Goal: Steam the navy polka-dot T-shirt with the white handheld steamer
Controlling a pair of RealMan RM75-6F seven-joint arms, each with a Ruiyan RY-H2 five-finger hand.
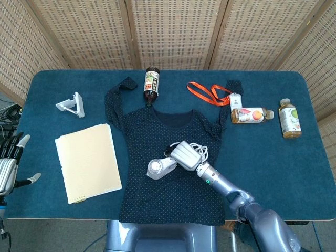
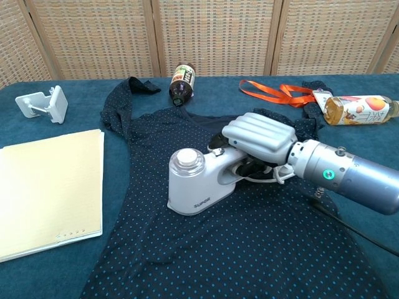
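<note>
Blue table (image 1: 47, 89), shirt (image 1: 173, 194) flat. Your right hand (image 2: 259, 138) grips the steamer (image 2: 196, 184) handle, fingers (image 2: 249, 128) wrapped over top. Your left hand (image 1: 9, 165) idles at the edge, fingers apart.

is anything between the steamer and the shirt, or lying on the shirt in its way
Nothing visible. The right hand grips the white steamer, which sits directly on the navy polka-dot T-shirt. Only the steamer's own white cord lies on the fabric, beside the hand.

steamer brand: "SUPOR", in grey letters low on the side of the white handheld steamer (image 2: 196, 185), read in the chest view.
bottle labels: printing too small to read.
</note>
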